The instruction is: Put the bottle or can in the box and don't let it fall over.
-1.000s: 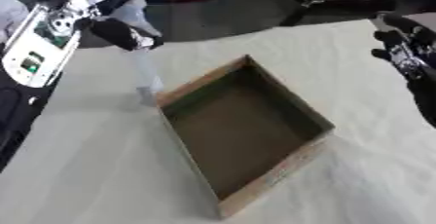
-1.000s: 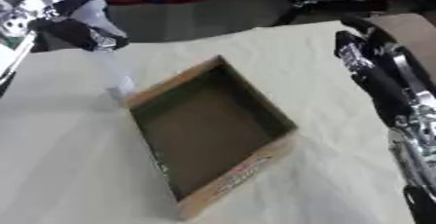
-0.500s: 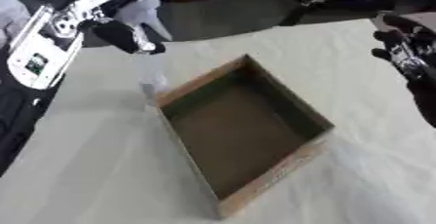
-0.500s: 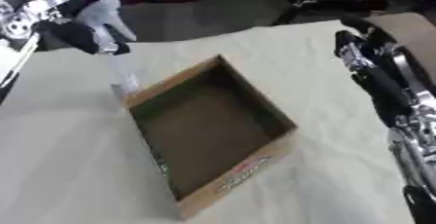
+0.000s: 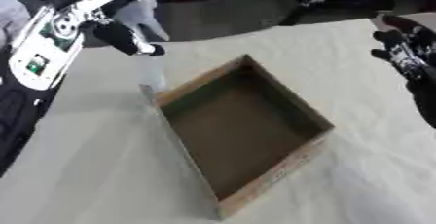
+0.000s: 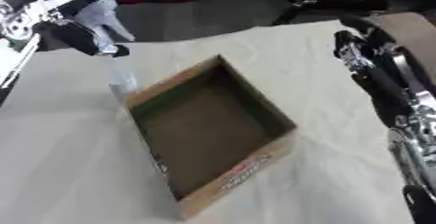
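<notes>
**Clear bottle upright beside open cardboard box, left hand holding it by the neck**

Shown from above on a cream cloth-covered table: a shallow brown cardboard box, open at the top, dark inside and set at an angle. On its near outer wall, in the right eye view, a strip of red and white printing, too blurred to read.

Just beside the box's far-left corner, a small clear plastic bottle, standing upright on the cloth outside the box, see-through and pale, with no legible label. Whether touching the box wall or only very near, hard to tell.

Around the bottle's neck, the black and silver left hand, coming off a white forearm from the upper left. Fingers closed around the neck, pale spray head pointing away, bottle held; dark thumb tip across the bottle's neck, below the spray head.

At the right edge, the black right hand, over the far right of the table, well apart from the box. Fingers partly bent, grasping nothing.

Compared with a second ago: left hand then already closed around the bottle's neck, now still there. Bottle in the same spot.
</notes>
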Controlling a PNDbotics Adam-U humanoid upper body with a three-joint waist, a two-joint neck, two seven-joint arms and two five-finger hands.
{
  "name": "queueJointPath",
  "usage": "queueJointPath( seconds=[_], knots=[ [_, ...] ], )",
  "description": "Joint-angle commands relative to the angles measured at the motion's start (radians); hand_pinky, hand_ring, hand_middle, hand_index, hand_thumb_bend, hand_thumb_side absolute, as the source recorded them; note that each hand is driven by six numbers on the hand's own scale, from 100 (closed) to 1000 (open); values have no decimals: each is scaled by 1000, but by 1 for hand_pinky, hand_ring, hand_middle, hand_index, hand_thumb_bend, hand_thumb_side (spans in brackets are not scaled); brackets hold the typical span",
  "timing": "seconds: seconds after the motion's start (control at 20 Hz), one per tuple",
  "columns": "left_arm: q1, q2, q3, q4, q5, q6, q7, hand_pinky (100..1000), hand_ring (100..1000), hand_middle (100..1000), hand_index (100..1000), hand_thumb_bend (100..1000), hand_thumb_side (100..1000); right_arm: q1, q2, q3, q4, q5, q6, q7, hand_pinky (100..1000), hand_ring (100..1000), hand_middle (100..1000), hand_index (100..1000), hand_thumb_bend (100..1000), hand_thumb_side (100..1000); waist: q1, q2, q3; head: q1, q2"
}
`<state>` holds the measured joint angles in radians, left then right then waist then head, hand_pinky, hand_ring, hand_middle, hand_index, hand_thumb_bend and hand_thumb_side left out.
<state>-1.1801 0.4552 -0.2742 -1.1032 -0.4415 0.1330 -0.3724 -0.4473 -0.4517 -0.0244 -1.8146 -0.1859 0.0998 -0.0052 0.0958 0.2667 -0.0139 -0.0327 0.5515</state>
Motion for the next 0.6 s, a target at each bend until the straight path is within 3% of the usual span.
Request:
queueJointPath(
  seconds=[0.05, 0.4, 0.45, 0.6],
  knots=[
    [-26, 12, 8, -6, -8, -1, 22, 100, 245, 336, 281, 645, 100, -8, -10, -9, -8, -6, -2, 4, 896, 948, 1000, 896, 100, 550, -4, -15, -1, -2, -6],
    [-27, 11, 2, -6, -16, -8, 39, 100, 189, 274, 224, 660, 100, -8, -11, -10, -7, -8, -4, 5, 897, 947, 1000, 896, 100, 551, -4, -14, -3, -4, -6],
    [-27, 11, 2, -5, -17, -9, 40, 100, 138, 218, 168, 676, 100, -8, -11, -10, -7, -8, -4, 5, 897, 946, 1000, 897, 100, 553, -4, -14, -3, -4, -6],
    [-27, 11, 0, -8, -30, -23, 45, 100, 117, 194, 153, 651, 100, -8, -10, -11, -7, -9, -4, 5, 898, 946, 1000, 897, 100, 553, -4, -14, -4, -5, -6]
  ],
)
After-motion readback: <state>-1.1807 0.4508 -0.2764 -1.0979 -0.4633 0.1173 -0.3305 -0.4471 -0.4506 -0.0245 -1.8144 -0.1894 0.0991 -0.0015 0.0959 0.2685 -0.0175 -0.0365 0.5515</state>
